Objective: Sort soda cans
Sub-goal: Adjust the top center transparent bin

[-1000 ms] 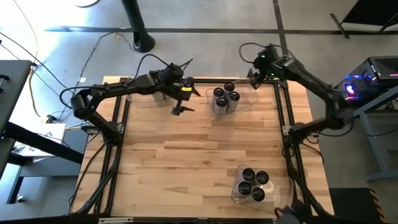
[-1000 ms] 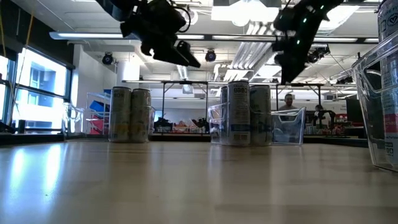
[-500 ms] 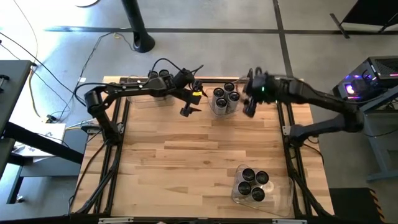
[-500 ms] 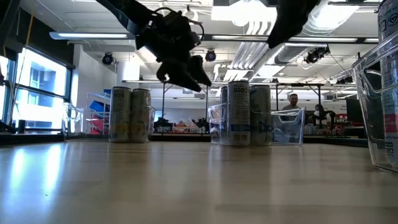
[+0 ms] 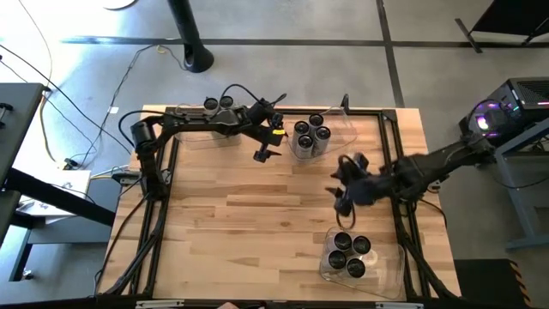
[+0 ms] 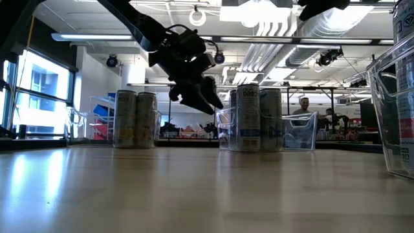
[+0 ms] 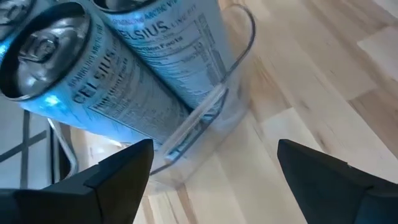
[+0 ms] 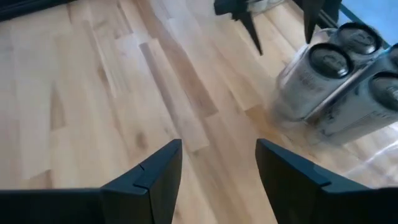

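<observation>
Several soda cans [image 5: 310,135] stand upright in a clear bin [image 5: 336,137] at the table's far middle; they also show in the low view [image 6: 252,120] and close up in the left wrist view [image 7: 124,68]. My left gripper [image 5: 262,154] hangs open just left of that bin, above the table, tilted down toward it [image 7: 214,146]. My right gripper [image 5: 341,199] is open with nothing between its fingers [image 8: 217,146], above the table's right middle. Several more cans [image 5: 347,251] stand in a second clear bin [image 5: 377,266] near the front right. Two cans [image 5: 216,103] stand at the far left edge.
The near right bin's clear wall [image 6: 394,97] rises close at the low view's right. Bare wooden tabletop [image 5: 240,223] spans the middle and near left. A black frame [image 5: 163,197] runs along the table's sides. People stand in the room beyond [image 6: 301,107].
My right gripper has swung from the far right corner toward the near edge, turning as it went, and now hangs over the table's right middle. My left gripper has come down and moved right, closer to the far bin. The cans have stayed put.
</observation>
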Controlling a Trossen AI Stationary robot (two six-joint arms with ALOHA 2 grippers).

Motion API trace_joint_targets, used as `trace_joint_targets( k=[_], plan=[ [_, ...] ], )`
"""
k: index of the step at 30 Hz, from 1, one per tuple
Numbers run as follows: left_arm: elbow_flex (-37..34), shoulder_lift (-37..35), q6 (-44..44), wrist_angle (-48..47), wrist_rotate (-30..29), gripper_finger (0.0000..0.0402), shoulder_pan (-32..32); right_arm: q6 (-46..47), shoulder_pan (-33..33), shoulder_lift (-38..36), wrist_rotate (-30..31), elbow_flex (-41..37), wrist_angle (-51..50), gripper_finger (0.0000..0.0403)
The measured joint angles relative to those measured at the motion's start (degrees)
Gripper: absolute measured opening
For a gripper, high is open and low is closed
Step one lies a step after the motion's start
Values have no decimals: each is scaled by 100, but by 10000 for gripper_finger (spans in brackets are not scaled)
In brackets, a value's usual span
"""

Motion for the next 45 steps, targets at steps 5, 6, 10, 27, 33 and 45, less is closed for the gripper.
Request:
trace_joint_targets(
  k=[5, 6, 10, 27, 33, 45],
  plan=[
    [46, 5, 8, -60, 17, 310, -2, 452, 441, 293, 375, 0, 4, 200],
    [46, 5, 45, -78, 15, 305, 0, 480, 472, 358, 391, 0, 4, 200],
    [52, 59, 164, -130, 8, 291, 0, 508, 485, 548, 404, 0, 43, 200],
    [42, -50, 58, -84, -442, 262, -210, 569, 573, 757, 312, 0, 455, 200],
    [42, -67, 239, 354, -436, 257, -109, 672, 570, 759, 315, 0, 475, 200],
    [55, 448, 405, 865, -405, 257, 274, 805, 570, 759, 320, 0, 545, 200]
  ],
)
